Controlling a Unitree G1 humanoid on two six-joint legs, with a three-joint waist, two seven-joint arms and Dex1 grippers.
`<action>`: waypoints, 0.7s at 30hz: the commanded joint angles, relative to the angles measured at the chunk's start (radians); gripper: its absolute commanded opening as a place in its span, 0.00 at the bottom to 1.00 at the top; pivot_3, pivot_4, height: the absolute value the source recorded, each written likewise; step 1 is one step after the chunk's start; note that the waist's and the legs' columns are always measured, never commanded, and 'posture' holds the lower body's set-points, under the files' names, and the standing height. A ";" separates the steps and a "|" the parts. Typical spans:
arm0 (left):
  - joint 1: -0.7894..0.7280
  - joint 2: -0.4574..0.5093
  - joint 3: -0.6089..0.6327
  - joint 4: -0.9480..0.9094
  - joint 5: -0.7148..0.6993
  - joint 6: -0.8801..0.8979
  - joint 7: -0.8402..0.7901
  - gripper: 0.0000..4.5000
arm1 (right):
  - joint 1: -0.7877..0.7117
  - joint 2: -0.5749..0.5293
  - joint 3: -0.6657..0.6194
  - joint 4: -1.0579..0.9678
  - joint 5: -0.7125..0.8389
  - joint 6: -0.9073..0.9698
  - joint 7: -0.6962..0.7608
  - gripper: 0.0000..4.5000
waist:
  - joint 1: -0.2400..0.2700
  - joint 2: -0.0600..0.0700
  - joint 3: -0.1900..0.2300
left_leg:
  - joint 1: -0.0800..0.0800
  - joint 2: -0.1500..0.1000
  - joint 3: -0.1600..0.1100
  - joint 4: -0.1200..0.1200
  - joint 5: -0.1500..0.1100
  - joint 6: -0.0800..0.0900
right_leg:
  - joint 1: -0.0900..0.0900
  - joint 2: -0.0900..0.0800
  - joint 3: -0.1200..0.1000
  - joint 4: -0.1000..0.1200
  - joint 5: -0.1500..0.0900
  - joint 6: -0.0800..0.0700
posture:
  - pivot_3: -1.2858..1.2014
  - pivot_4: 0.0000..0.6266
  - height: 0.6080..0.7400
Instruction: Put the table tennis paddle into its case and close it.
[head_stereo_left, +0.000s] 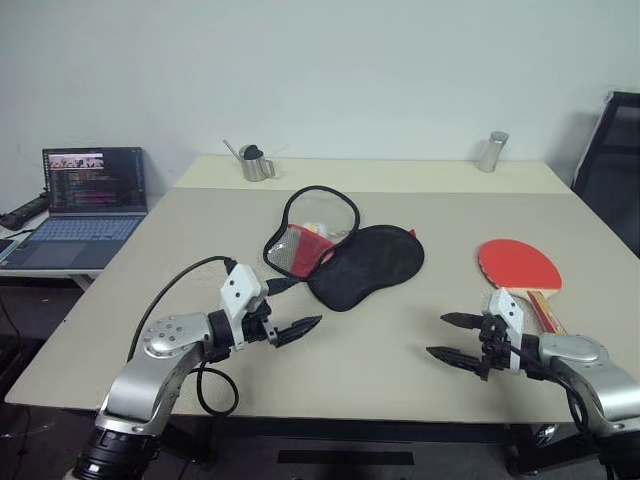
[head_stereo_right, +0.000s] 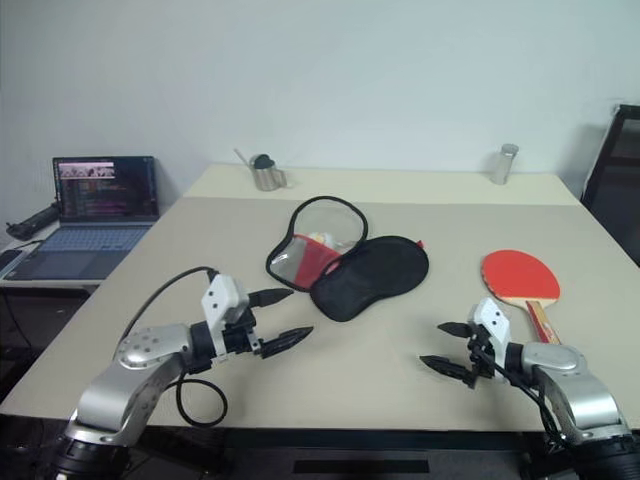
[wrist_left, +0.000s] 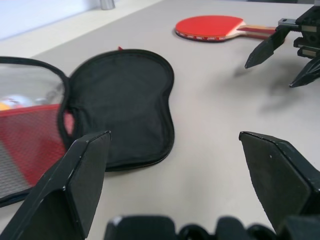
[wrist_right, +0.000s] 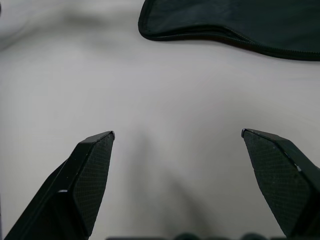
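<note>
The table tennis paddle (head_stereo_left: 520, 266) lies flat on the table's right side, red face up, its striped wooden handle toward the front edge. The case (head_stereo_left: 365, 262) lies unzipped in the middle of the table: its black half rests flat, its other flap (head_stereo_left: 305, 243) with a red mesh pocket is folded out to the left. My left gripper (head_stereo_left: 297, 307) hovers open in front of the case, empty. My right gripper (head_stereo_left: 440, 336) is open and empty too, just left of the paddle's handle, above bare table (wrist_right: 165, 100).
A metal pot (head_stereo_left: 255, 163) and a metal cylinder (head_stereo_left: 493, 151) stand on a second table at the back. An open laptop (head_stereo_left: 88, 200) sits on a low desk to the left. A black chair (head_stereo_left: 615, 160) is at the right edge.
</note>
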 joint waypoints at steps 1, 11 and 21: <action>-0.026 -0.019 -0.003 -0.003 0.008 -0.011 0.016 1.00 | -0.022 0.001 0.001 -0.042 0.006 0.017 -0.010 1.00 | 0.001 0.000 0.000 | 0.000 0.000 0.000 0.000 0.000 0.000 | 0.000 0.000 0.000 0.000 0.000 0.000 | 0.52 0.24 1.00; -0.033 -0.037 -0.008 0.042 0.003 -0.024 -0.010 1.00 | -0.035 -0.004 -0.013 -0.207 0.066 0.162 -0.070 1.00 | 0.002 0.000 0.000 | 0.000 0.000 0.000 0.000 0.000 0.000 | 0.000 0.000 0.000 0.000 0.000 0.000 | 0.52 0.24 1.00; 0.033 0.027 0.080 0.002 -0.040 -0.020 -0.046 1.00 | -0.017 0.075 0.078 -0.293 0.068 0.198 -0.122 1.00 | -0.002 -0.001 0.000 | 0.000 0.000 -0.001 -0.001 0.000 0.000 | -0.001 0.000 0.000 0.000 0.000 0.000 | 0.52 0.24 1.00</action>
